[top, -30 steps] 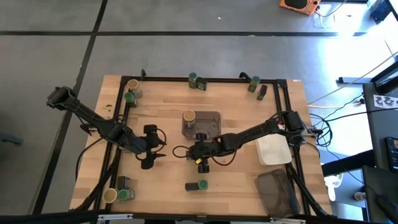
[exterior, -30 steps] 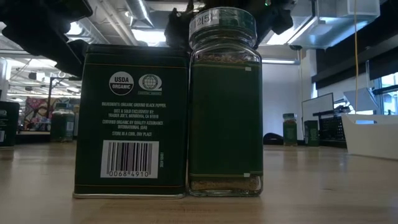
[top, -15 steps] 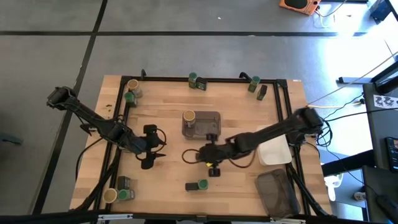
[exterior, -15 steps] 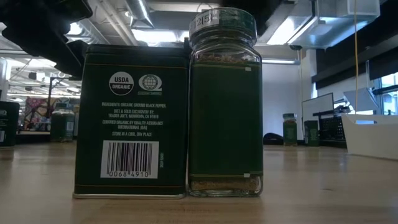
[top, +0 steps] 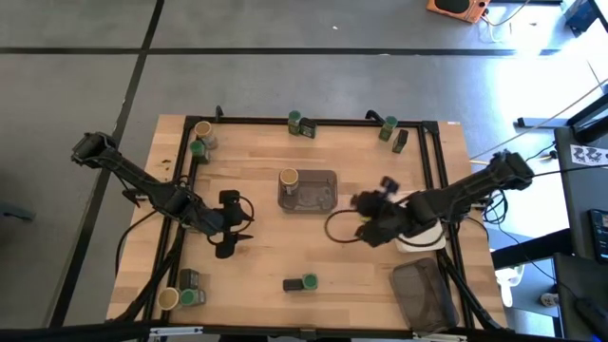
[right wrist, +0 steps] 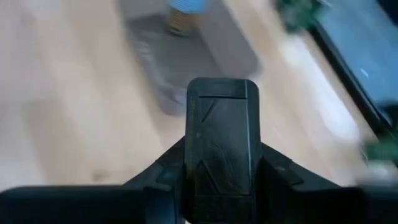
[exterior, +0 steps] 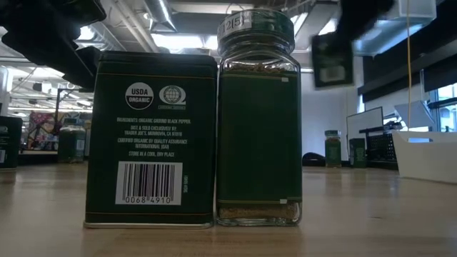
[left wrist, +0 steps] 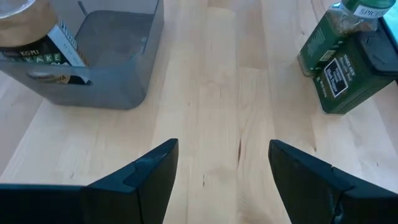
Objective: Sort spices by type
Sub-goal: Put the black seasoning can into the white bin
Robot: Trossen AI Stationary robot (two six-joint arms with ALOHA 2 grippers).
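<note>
I see my right gripper clamped on a dark tin, lifted beside the grey tray; left gripper jaws apart, hovering over the table

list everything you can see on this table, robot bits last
green-lid jars: five, green; two at the back edge, back-left, front centre, front-left
tan-lid jars: three, tan; back-left, in the grey tray, front-left
dark tins: at least four, dark; two at the back, front centre, one held
grey tray: one, centre
white tray: one, right
dark tray: one, front-right
table: one, wood
left gripper: open, left of centre
right gripper: shut on a tin, raised, right of centre
</note>
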